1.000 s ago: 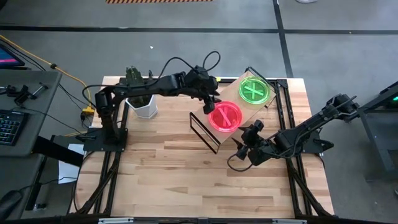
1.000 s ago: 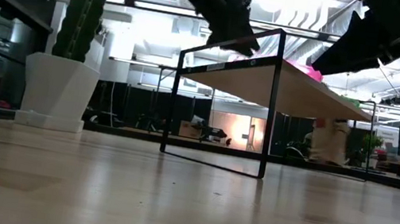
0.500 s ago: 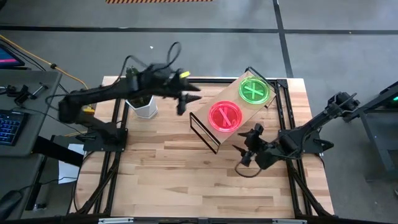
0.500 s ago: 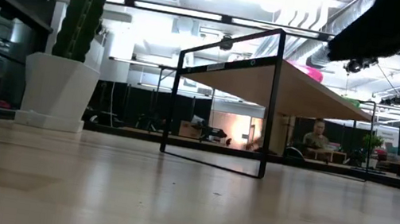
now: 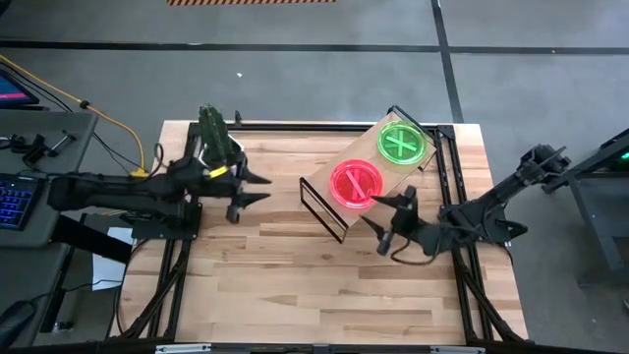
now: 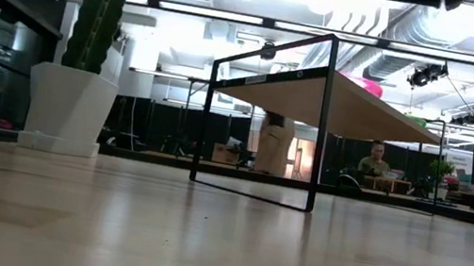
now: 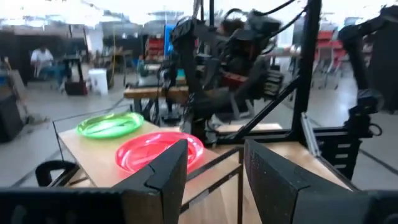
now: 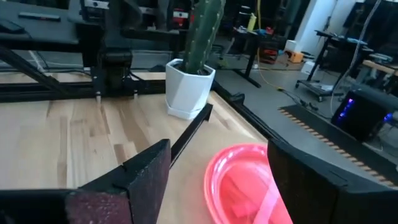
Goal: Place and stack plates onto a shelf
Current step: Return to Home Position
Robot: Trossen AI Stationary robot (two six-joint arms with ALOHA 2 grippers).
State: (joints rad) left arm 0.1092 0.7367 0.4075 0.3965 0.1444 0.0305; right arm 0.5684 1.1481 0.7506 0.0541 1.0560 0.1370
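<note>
A plywood shelf (image 5: pixel 378 162) on a black wire frame stands at the table's far right. A pink-red plate (image 5: pixel 355 183) lies on its near-left end and a green plate (image 5: pixel 403 144) on its far-right end; both show in the left wrist view (image 7: pixel 158 149) (image 7: pixel 111 124). My left gripper (image 5: pixel 257 187) is open and empty, left of the shelf, above the table. My right gripper (image 5: pixel 385 221) is open and empty, just off the shelf's near edge beside the pink-red plate (image 8: pixel 245 183).
A white pot with a cactus (image 5: pixel 218 147) stands at the table's far left, close under my left arm; it also shows in the low view (image 6: pixel 77 89) and right wrist view (image 8: pixel 189 81). People show in the room beyond the table (image 6: pixel 370 164).
My left gripper has drawn back from the pink-red plate on the shelf toward the table's left and near side, empty. My right gripper has risen a little. Both plates stay where they lay.
</note>
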